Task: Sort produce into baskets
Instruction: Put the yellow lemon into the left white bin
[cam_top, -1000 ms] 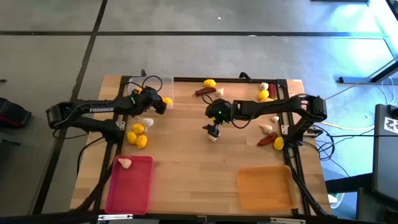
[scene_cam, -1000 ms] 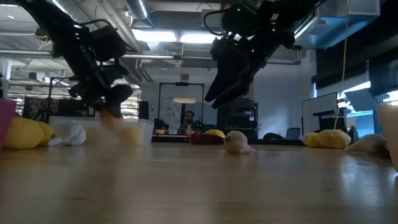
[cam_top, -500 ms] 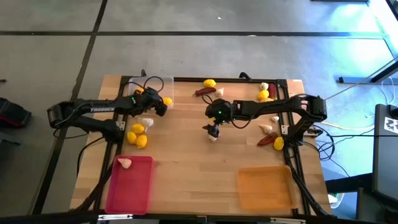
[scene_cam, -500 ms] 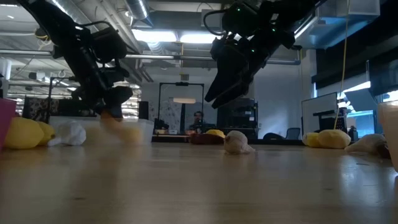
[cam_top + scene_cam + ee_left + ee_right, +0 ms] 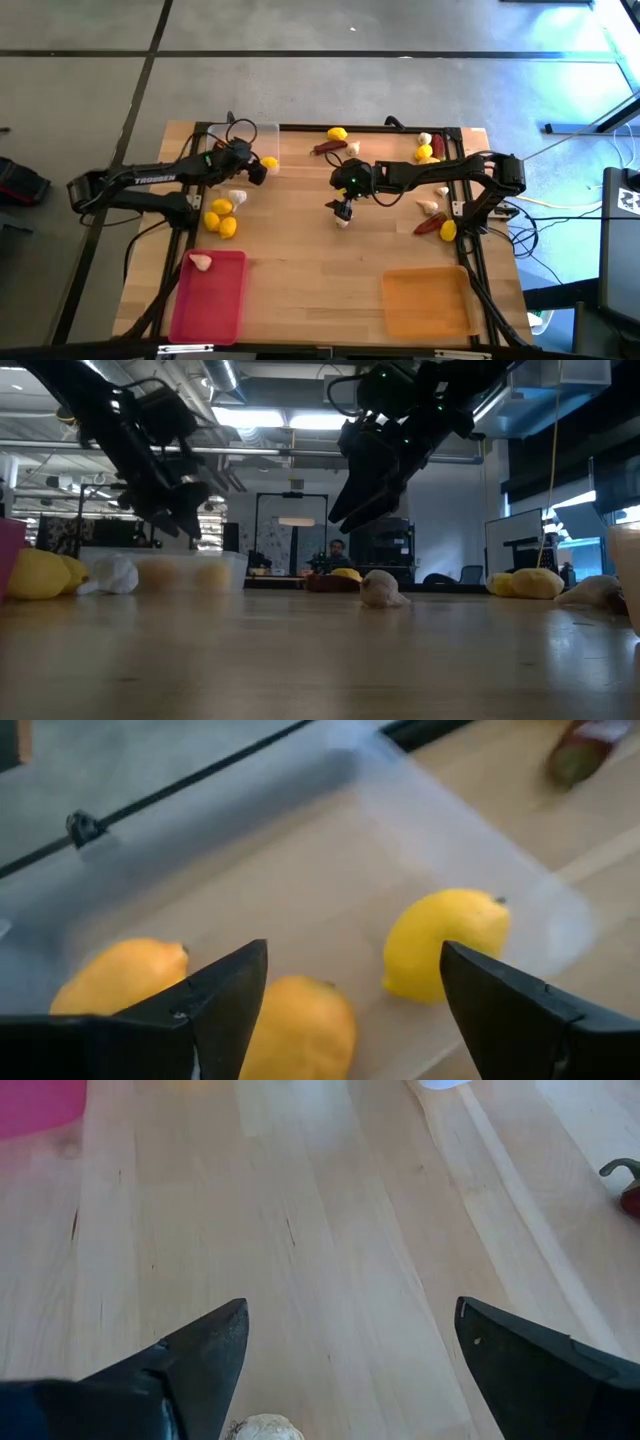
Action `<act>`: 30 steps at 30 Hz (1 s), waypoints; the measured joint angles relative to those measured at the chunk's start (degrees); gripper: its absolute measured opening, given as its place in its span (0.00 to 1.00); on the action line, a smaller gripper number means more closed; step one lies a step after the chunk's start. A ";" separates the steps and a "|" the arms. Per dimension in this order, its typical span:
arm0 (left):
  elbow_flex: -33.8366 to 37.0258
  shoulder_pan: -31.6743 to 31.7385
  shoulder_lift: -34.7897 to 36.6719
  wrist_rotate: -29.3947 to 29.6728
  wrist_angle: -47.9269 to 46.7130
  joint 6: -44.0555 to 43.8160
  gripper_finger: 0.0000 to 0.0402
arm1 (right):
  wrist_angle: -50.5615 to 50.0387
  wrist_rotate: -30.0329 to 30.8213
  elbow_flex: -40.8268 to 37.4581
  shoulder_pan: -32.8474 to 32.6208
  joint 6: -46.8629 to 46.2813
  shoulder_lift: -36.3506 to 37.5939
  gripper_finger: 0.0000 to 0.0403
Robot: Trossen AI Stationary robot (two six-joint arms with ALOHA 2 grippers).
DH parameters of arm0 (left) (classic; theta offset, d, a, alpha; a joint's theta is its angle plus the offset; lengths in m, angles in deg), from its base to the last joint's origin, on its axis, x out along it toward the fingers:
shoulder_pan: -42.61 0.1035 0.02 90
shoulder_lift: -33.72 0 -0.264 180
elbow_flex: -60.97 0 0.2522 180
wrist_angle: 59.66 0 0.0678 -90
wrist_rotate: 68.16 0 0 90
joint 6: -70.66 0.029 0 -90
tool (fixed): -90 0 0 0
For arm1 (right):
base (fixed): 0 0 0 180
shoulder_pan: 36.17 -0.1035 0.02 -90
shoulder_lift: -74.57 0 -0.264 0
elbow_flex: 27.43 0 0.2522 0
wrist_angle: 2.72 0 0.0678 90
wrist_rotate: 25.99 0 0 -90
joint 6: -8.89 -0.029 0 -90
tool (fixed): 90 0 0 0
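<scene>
1. We see a pale wooden plank surface (image 5: 300,260) with a dark metal frame along its edges.
2. The clear basket (image 5: 330,830) is a frosted, thin-walled plastic tray at the far left corner; three smooth, oval yellow lemons (image 5: 445,940) lie inside it, none of them gripped.
3. The left gripper (image 5: 350,985) hangs over that tray with its dark, wedge-shaped fingers (image 5: 225,990) spread apart and empty.
4. The pink-red basket (image 5: 210,295) is an opaque, long tray at the near left corner, holding one whitish garlic bulb (image 5: 201,262) at its far end.
5. The orange basket (image 5: 427,300) sits at the near right corner; we see nothing in it.
6. The right gripper (image 5: 345,1355) is near the middle of the surface, fingers (image 5: 520,1350) wide apart, just above a knobbly garlic bulb on the wood (image 5: 342,221), not clamped on it.
7. Loose lemons (image 5: 222,215) lie by the left edge; more lemons, garlic and a dark red chili (image 5: 327,148) are strewn along the far edge, and another chili (image 5: 427,226) lies by the right edge.
</scene>
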 joint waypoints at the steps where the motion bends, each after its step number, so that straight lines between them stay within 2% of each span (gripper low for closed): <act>1: 0.00 -0.53 0.93 0.00 0.03 0.08 0.73 | 0.00 0.00 0.00 0.00 0.00 0.00 0.86; 7: 0.00 -3.57 5.65 -0.10 0.03 1.13 0.73 | 0.11 0.00 0.00 0.00 0.00 0.00 0.86; 11: 0.00 -5.98 7.29 -2.78 0.36 2.06 0.73 | 0.11 0.00 0.00 0.00 0.00 0.00 0.86; 18: 0.00 -11.45 7.77 -7.71 1.69 2.09 0.73 | 0.11 0.00 0.00 0.00 0.02 0.00 0.86; 27: 0.00 -13.02 7.64 -8.31 3.16 1.80 0.73 | 0.07 0.00 0.00 0.01 0.21 0.00 0.86; 30: 0.00 -14.94 7.64 -12.53 6.90 3.58 0.73 | 0.07 0.00 0.00 0.01 0.42 0.00 0.86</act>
